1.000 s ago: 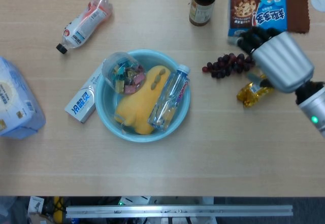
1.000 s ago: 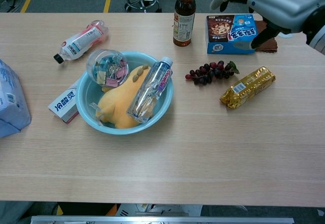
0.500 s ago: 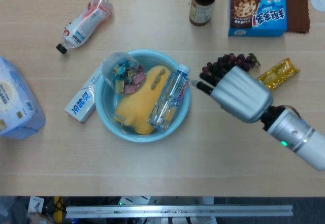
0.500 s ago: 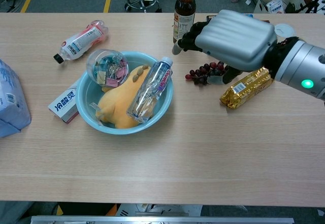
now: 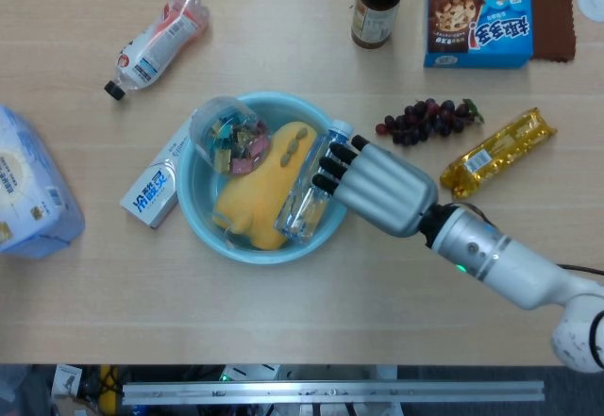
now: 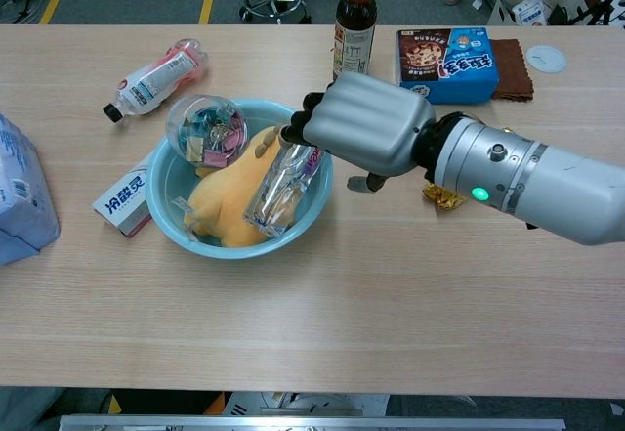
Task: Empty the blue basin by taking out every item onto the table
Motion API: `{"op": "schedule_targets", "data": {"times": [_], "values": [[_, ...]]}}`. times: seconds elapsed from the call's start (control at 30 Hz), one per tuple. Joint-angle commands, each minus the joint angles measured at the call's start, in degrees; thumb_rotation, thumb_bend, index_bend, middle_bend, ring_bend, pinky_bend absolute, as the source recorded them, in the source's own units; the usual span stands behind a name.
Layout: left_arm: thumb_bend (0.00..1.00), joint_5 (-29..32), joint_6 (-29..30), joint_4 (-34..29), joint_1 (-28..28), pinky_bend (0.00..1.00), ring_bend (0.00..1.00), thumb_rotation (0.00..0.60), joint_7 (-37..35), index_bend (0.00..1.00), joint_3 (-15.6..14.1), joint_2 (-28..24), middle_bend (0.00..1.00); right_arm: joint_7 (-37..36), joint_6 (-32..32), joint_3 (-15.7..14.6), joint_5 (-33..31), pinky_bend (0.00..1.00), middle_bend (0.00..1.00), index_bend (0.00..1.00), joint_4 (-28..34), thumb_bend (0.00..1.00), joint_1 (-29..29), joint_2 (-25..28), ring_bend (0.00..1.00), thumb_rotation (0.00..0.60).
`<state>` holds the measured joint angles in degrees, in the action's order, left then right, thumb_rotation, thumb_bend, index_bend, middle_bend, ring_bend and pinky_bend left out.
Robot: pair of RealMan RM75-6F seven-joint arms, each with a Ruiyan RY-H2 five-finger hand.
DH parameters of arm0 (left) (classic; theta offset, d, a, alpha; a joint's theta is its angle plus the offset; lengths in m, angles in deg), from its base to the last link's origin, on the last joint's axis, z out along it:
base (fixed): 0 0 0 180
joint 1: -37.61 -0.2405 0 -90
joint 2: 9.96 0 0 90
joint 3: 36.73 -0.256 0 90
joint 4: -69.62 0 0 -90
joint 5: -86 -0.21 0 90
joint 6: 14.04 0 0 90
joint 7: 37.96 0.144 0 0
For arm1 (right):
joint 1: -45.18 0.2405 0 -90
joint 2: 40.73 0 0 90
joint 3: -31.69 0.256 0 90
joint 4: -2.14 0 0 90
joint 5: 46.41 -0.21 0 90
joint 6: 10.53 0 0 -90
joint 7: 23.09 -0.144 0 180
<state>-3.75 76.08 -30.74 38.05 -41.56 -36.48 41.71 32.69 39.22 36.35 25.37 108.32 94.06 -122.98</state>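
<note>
The blue basin (image 5: 215,238) (image 6: 182,232) sits left of the table's middle. In it lie a clear water bottle (image 5: 304,204) (image 6: 275,194) along the right side, a yellow soft item (image 5: 253,190) (image 6: 219,206) in the middle, and a clear jar of coloured clips (image 5: 227,134) (image 6: 205,128) at the upper left rim. My right hand (image 5: 377,186) (image 6: 366,134) reaches in from the right, its fingers spread over the bottle's upper part and its thumb hanging outside the basin's right rim. It grips nothing that I can see. My left hand is out of both views.
A white and blue box (image 5: 151,190) leans on the basin's left side. A tissue pack (image 5: 28,190) lies far left and a pink-labelled bottle (image 5: 156,43) at the back left. At the back right are a dark bottle (image 5: 376,6), cookie box (image 5: 477,20), grapes (image 5: 425,119) and gold packet (image 5: 497,152).
My right hand has swept from the cookie box at the back right, past the grapes, leftward to the basin's right side, over the water bottle. The basin's items have not moved.
</note>
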Motion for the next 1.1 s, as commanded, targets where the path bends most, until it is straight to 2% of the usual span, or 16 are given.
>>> {"op": "schedule_targets", "data": {"times": [0.03,1.1], "values": [[0.17,0.1,0.1,0.0,-0.1,0.13,0.02,0.600,0.0,0.06,0.0,-0.1,0.06,0.9,-0.2,0.2,-1.2,0.44,0.34,0.25,-1.9,0.15,1.4,-2.3,0.26,0.600],[0.17,2.0,-0.8,1.5,-0.5,0.13,0.02,0.600,-1.7,0.06,0.2,-0.5,0.06,-0.2,-0.3,-0.4,-7.3,0.43,0.34,0.25,-13.8,0.15,7.3,-11.8,0.26,0.600]]}}
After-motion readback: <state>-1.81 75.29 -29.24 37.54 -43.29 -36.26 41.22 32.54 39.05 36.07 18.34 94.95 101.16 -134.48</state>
